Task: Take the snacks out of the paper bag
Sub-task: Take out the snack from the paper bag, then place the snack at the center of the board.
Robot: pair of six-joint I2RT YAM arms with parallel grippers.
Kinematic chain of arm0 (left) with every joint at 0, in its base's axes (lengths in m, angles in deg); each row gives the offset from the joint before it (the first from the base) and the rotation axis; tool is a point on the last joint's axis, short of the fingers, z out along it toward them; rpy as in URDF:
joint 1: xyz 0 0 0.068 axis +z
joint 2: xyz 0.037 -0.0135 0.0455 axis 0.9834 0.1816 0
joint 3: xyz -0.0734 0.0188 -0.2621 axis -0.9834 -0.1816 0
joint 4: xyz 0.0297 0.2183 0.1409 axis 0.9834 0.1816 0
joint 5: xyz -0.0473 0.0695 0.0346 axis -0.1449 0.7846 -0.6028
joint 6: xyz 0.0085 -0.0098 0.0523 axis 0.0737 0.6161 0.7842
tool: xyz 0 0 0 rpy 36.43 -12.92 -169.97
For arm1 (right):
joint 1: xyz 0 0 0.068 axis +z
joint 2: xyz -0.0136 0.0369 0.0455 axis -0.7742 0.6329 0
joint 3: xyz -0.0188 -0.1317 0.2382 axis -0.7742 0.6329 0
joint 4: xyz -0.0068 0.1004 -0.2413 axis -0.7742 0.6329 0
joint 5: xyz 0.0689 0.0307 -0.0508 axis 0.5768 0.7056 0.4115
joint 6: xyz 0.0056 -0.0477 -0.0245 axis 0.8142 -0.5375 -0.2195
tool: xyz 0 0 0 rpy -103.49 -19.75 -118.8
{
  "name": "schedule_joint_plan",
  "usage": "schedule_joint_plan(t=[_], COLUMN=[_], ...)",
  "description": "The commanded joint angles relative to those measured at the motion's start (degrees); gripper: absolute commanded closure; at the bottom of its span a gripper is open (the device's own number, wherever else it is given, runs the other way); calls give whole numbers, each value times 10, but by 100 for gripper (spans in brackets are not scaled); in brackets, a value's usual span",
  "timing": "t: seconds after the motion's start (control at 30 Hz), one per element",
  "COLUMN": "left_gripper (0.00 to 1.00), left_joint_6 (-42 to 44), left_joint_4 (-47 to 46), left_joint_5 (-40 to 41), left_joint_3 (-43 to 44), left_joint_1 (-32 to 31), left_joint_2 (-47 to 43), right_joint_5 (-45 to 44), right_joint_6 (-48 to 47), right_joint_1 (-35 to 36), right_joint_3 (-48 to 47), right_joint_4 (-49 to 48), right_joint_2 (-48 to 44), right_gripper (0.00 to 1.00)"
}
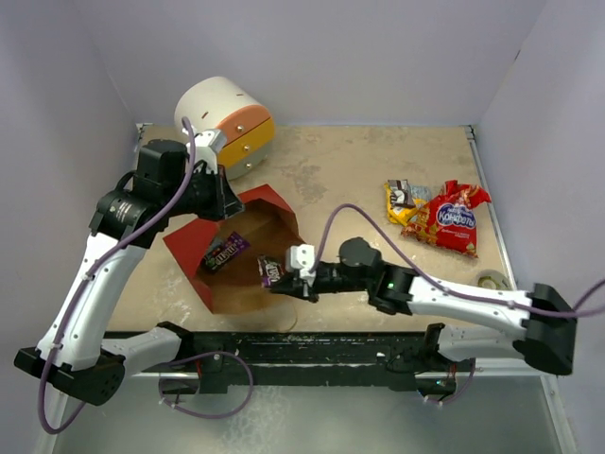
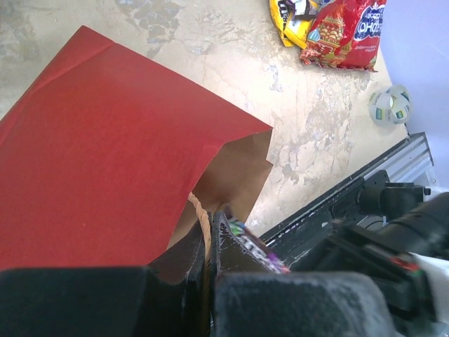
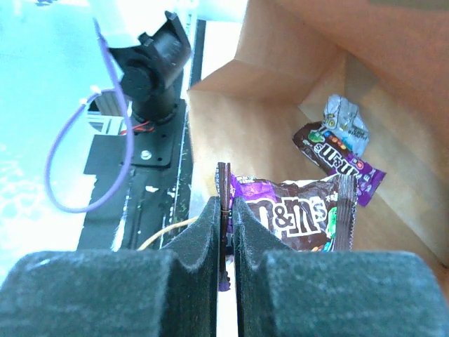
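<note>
The red paper bag lies on its side with its kraft-brown mouth open toward the right arm. My left gripper is shut on the bag's twisted brown handle at the upper rim, with the red outside below it. My right gripper is at the bag's mouth, shut on the crimped edge of a purple M&M's packet. A second dark purple packet and a silvery packet lie inside the bag. A big red snack bag and a yellow-orange packet lie on the table at the right.
A white cylindrical drawer unit with orange and yellow drawers stands at the back left, behind the left arm. A small tape roll sits near the right edge. The black mounting rail runs along the near edge. Walls enclose the table.
</note>
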Motion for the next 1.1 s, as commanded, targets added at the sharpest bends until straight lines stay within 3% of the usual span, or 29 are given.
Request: schedule_joint_plan(t=[0.0,0.17,0.3,0.43,0.53,0.63,0.83,1.07], left_gripper=[100,100,100,100,100,100,100,100], left_joint_6=[8,7,7,7,7,4,5,22], left_joint_4=[-44,-55,-54,-49,-45,-45,-41,-37], left_joint_5=[-8,-15,-17,-15,-12,-14,-8,10], left_joint_3=[-6,-14,-18,-20,-24,-29,-36,-32], left_joint_1=[1,1,1,1,1,1,1,1], left_joint_2=[5,6,4,-3,-9,-14,-17,-5], right_joint_5=[61,2,-113,-377,-483,-497,-488,-457], right_joint_6=[-67,-120,-171,-190,-193,-128,66,119], right_joint_1=[-1,-4,-5,-7,-34,-105,-275,-403], right_joint_3=[-55,-116,-152,-131,-95,-92,-103,-124], right_joint_4=[178,282,307,202,77,52,115,108], right_joint_2=[-107,-172,-202,-216,-217,-188,-97,8], right_gripper=[100,100,100,100,100,100,100,100])
